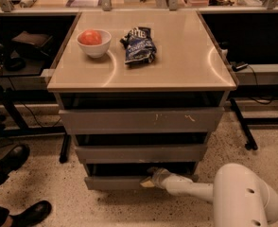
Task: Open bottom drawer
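In the one camera view we saw a grey cabinet with a tan top (177,65) and three drawers. The bottom drawer (113,183) was the lowest one, close to the floor. Its flat front had no handle. A dark gap showed above it, and we could not see if anything was inside.

The gripper (150,179) was at the top edge of that drawer front, a bit right of the middle. The white arm (188,189) reached in low from the right. We think it came in so low because, with no handle, the top edge is the only place to hook and pull. We could not tell if the gripper was open or closed. We think the pull had only just started, as the drawer looked nearly shut.

The middle drawer (139,153) and the top drawer (139,121) sat above it. The top one had pale scratches.

On the top sat a white bowl (96,51) with one round red thing (90,37) in it. A dark snack bag (138,45) lay just beside the bowl. If the pull is rough, the bowl might slide.

Someone's black shoes (9,158) were on the floor at the left, well apart from the arm.
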### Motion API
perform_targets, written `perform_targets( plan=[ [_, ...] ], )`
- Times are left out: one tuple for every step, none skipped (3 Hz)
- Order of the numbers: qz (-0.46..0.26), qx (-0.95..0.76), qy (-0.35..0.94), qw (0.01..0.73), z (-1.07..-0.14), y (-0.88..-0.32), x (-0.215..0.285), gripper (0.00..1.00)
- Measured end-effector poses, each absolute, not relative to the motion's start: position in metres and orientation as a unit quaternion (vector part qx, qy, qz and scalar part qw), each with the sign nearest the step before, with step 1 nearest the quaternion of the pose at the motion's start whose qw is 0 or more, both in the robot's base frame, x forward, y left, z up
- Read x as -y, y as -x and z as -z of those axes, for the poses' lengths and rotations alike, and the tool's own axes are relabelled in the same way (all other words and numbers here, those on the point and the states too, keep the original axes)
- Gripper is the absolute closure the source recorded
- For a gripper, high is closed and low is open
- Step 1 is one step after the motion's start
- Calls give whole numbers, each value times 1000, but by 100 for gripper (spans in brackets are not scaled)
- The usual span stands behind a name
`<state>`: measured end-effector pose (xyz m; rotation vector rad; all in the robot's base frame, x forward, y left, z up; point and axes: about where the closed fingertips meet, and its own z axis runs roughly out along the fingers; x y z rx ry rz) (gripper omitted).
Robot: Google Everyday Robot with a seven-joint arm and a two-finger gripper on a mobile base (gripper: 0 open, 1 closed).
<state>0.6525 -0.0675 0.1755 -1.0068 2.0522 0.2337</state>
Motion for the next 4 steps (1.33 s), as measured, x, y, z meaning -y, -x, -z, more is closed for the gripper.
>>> perform_targets(
  plan=[
    [-93, -815, 400, 409, -175, -652, 67, 100],
    [-95, -810, 410, 408, -171, -637, 68, 100],
    [-95, -810, 410, 408, -177, -637, 68, 100],
    [-98, -804, 418, 411, -170, -610, 69, 100]
  ],
)
